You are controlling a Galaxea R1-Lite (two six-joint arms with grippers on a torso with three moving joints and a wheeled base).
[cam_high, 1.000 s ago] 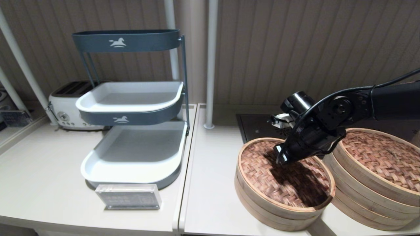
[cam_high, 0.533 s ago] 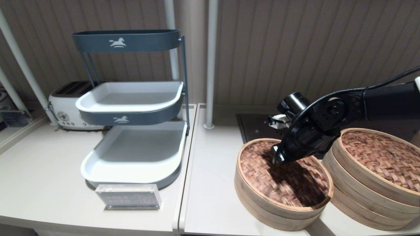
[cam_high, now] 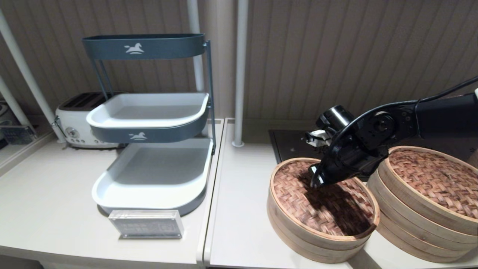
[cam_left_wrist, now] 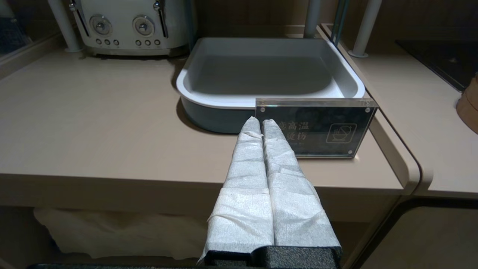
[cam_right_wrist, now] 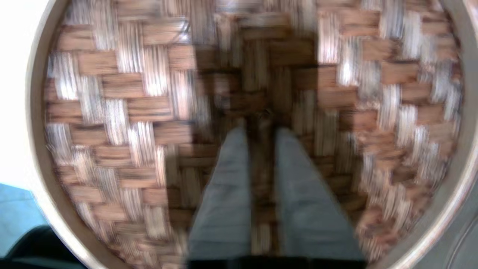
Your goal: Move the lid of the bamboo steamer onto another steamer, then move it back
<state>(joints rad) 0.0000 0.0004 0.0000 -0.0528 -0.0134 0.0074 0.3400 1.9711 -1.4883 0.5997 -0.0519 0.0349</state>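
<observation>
The bamboo steamer lid (cam_high: 298, 194) lies on the low steamer (cam_high: 298, 243) at the front right of the counter. My right gripper (cam_high: 315, 182) points down onto the lid near its middle. In the right wrist view its fingers (cam_right_wrist: 227, 175) stand a narrow gap apart on the woven lid (cam_right_wrist: 130, 112), with nothing held between them. The taller stacked steamer (cam_high: 396, 216) stands just to the right with its own woven lid (cam_high: 433, 179). My left gripper (cam_left_wrist: 260, 121) is shut and empty, parked before the counter's front edge.
A three-tier grey and white tray rack (cam_high: 149, 112) stands left of centre, with a white toaster (cam_high: 74, 119) behind it. An acrylic sign (cam_high: 146, 224) sits in front of the rack. A black hob plate (cam_high: 295, 144) lies behind the steamers. A white pole (cam_high: 239, 74) rises at the back.
My right gripper has shifted slightly left over the lid. The low steamer and its lid have stayed in about the same place.
</observation>
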